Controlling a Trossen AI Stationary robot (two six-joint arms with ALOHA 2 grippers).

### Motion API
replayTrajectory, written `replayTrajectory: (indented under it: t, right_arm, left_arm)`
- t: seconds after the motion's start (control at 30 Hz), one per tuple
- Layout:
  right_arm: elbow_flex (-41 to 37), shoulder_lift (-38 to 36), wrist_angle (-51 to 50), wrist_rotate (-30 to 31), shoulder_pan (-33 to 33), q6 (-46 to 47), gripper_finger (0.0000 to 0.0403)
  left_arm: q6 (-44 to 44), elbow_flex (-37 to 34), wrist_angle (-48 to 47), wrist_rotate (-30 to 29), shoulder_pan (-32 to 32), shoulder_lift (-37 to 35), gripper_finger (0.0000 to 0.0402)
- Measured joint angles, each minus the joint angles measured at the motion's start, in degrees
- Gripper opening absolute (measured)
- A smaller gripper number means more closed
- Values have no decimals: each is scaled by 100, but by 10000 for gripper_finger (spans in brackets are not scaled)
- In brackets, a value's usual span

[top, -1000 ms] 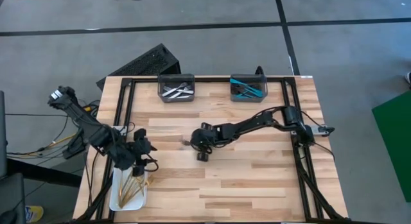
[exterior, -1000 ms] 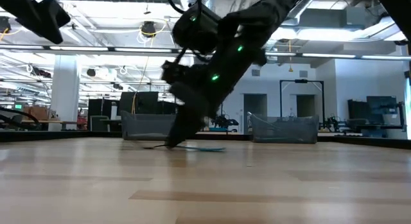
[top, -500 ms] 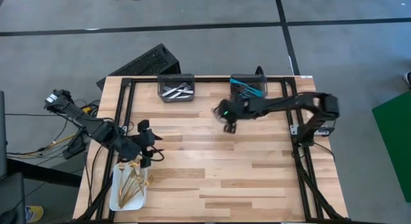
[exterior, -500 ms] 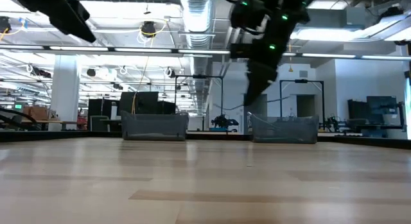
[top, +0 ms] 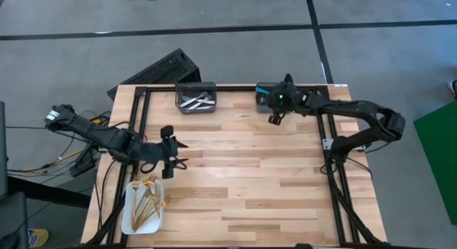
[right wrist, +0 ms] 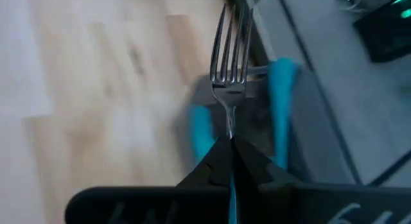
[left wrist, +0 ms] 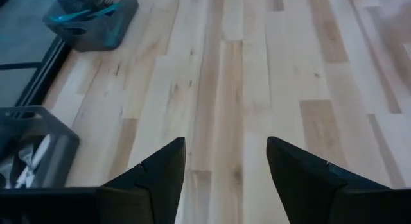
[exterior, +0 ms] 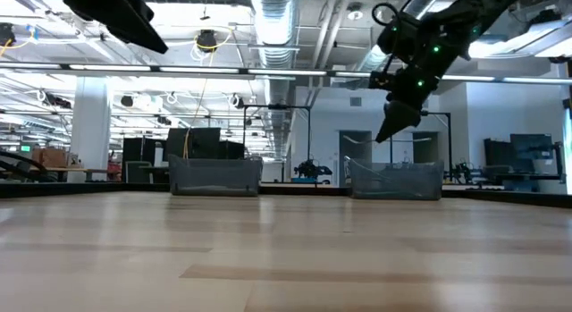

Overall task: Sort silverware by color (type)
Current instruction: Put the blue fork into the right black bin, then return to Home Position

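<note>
Turquoise-handled fork point(right wrist: 230, 89): one item, being carried clenched in the right gripper point(top: 274, 118), tines pointing outward, handle hidden between the shut fingers. The gripper is hovering over the table's far right, just at the near edge of the dark bin of turquoise pieces point(top: 275, 98).

Silver pieces: lying in the second dark bin point(top: 196, 97), far centre-left.

Gold pieces point(top: 146, 204): resting in the white tray point(top: 130, 217), near left corner.

Left gripper point(top: 172, 145): fingers half open, holding nothing, hanging above bare wood just beyond the tray.

Handling note: the fork seems pinched near its neck, so it is likely to pivot. Judged best practice is carrying it fully over the bin's middle, lowering until the tines are below the rim, then releasing, so it is not bouncing off the wall onto the wood.

Change record: a second ago the right gripper was down at the table's centre, touching the surface; half a second ago it was lifting and travelling toward the far right; now it is arriving at the bin. The left gripper has been drawing away from over the tray toward the table's middle.
</note>
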Motion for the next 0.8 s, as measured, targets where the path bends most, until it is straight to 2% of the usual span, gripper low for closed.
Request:
replayTrajectory:
  t: [0.13, 0.23, 0.3, 0.43, 0.53, 0.63, 0.7, 0.77, 0.8]
  right_arm:
    - [-6, 27, 153, -20, -489, -340, 38]
    - [-3, 114, 156, -18, -814, -483, 74]
    - [-10, 110, 207, -37, -978, -279, 101]
    - [-1, -41, 284, -136, -992, 330, 156]
    - [1, -227, 291, -297, -861, 844, 180]
    - [-1, -513, 302, -1006, -664, 1458, 185]
    - [-39, -704, 662, -1843, -452, 2239, 181]
    - [-383, -984, 1750, -2722, -85, 2898, 174]
    - [-599, -1114, 2427, -2940, 169, 3087, 170]
  left_arm:
    - [158, 0, 127, 112, 363, 2, 206]
    - [-81, 0, 343, -344, 530, 4, 206]
    - [-164, 0, 431, -684, 556, 2, 206]
    - [8, 0, 527, -782, 513, 2, 206]
    - [22, 0, 596, -1082, 519, 2, 206]
    - [53, -1, 726, -1319, 506, -48, 206]
    - [47, -7, 1068, -1439, 417, -154, 206]
    - [223, -136, 1785, -1511, 206, -352, 205]
    - [465, -288, 2283, -1511, 105, -469, 205]
